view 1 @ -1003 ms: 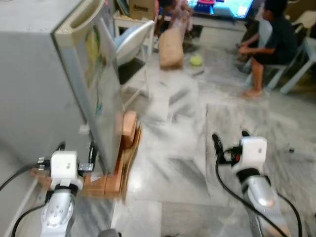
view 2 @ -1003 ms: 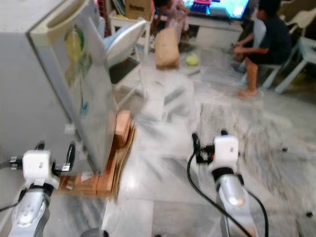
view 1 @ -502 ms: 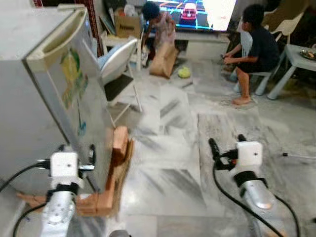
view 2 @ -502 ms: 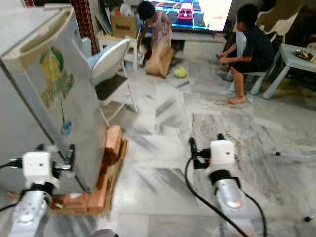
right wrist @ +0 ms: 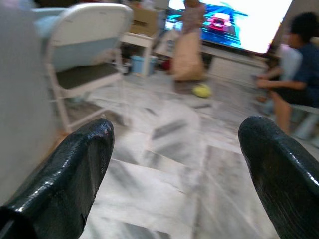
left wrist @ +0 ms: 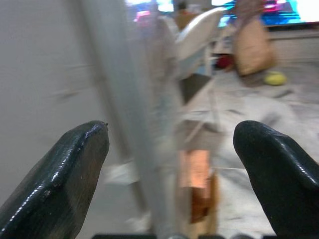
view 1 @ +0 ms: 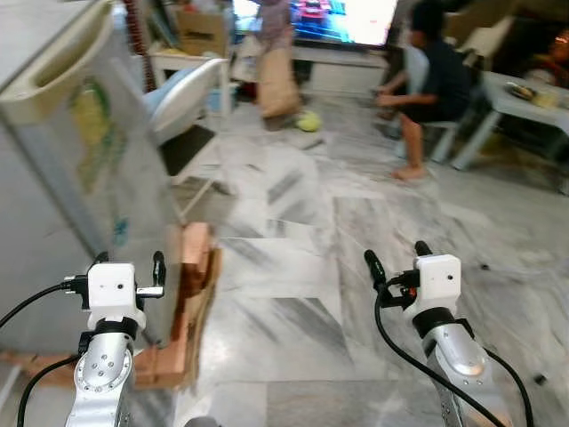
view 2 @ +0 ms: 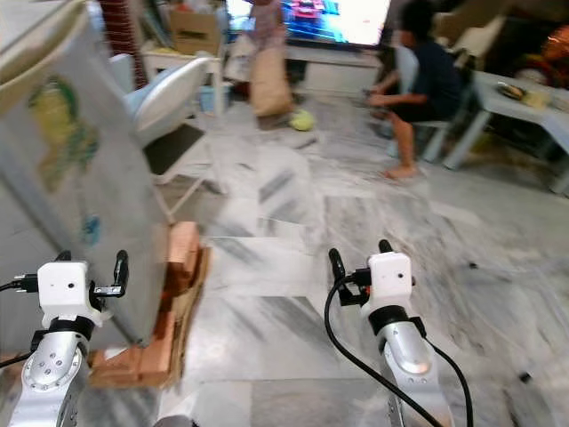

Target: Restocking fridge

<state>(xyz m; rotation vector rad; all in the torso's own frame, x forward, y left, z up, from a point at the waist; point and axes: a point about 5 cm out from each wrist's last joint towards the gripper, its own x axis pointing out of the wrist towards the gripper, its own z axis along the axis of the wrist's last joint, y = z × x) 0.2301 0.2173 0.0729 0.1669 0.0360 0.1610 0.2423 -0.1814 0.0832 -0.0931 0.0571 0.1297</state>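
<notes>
A grey fridge [view 1: 84, 156] stands at the left with its door shut, a yellow-green sticker on the front. It rests on orange-brown blocks [view 1: 192, 271]. My left gripper [view 1: 129, 261] is held low just in front of the fridge's near corner, open with nothing in it. In the left wrist view the door's edge [left wrist: 127, 99] runs between the two spread fingers [left wrist: 65, 174]. My right gripper [view 1: 395, 255] hovers over bare marble floor to the right, open and empty, pointing toward the room beyond.
A white folding chair [view 1: 182, 98] stands behind the fridge. Farther back are a brown paper bag [view 1: 277, 80], a yellow-green ball [view 1: 308, 122], a lit TV [view 1: 342, 16], a person seated on a stool [view 1: 431, 76], another standing [view 1: 274, 11], and a table [view 1: 524, 98].
The whole picture has shifted and blurred, so the camera has moved; the fridge now sits farther left in view. Both grippers keep their open pose in front of me.
</notes>
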